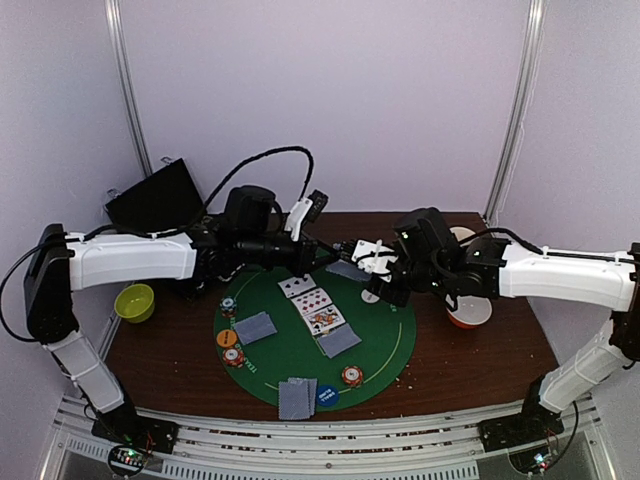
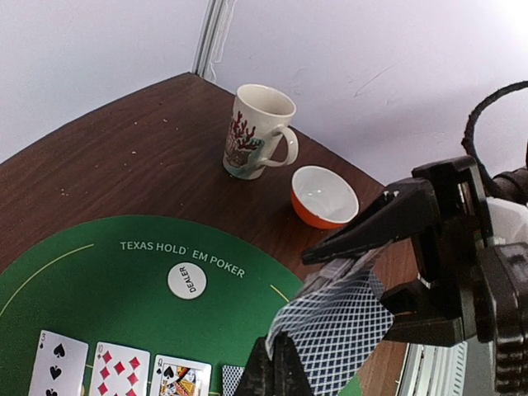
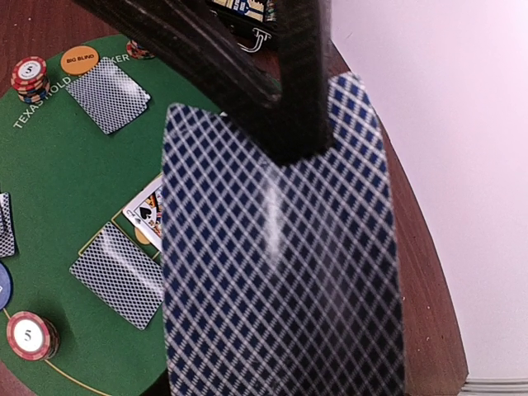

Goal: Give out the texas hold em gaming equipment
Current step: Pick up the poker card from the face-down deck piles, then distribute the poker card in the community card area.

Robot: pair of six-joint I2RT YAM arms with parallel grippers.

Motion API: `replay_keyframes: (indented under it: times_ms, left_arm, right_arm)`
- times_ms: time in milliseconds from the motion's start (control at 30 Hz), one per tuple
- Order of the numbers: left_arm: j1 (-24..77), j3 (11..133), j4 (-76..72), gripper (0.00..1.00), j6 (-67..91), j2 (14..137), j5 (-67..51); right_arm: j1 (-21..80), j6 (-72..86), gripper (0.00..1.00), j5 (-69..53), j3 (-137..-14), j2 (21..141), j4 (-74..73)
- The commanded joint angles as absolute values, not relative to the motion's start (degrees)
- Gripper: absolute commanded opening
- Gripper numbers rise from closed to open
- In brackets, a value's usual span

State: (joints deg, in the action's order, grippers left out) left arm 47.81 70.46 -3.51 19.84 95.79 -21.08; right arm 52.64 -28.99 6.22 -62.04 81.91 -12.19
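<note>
Item: card deck (image 3: 280,272), aloft over the far edge of the green mat (image 1: 385,342), clamped in my right fingers (image 2: 388,223), left fingers (image 2: 276,373) pinched shut on its edge; dealing in hand, next I judge one card must slide free cleanly.

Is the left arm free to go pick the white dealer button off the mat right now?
Probably not yet: the left gripper is shut on a card from the pack in the right gripper. The dealer button lies uncovered on the green mat, so only that card stands in the way.
</note>
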Motion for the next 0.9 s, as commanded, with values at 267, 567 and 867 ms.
replay_keyframes:
  times_ms: [267,567,867]
  left_arm:
    - [43.59,54.53,-13.25,0.0,31.15,80.54,-18.6]
    - [55.29,34.79,-39.51,0.0,70.73,87.12,-4.44]
    - [63.07,37.32,-45.65,0.0,82.68,98.66,4.34]
  right_arm:
    - [49.14,-26.49,0.47,10.32,-62.84,82.0,-11.32]
    - [46.52,-18.01,0.46,18.26,-64.93,82.27,-14.24]
    - [49.57,-14.15,0.46,20.44,-58.44,73.58,-14.92]
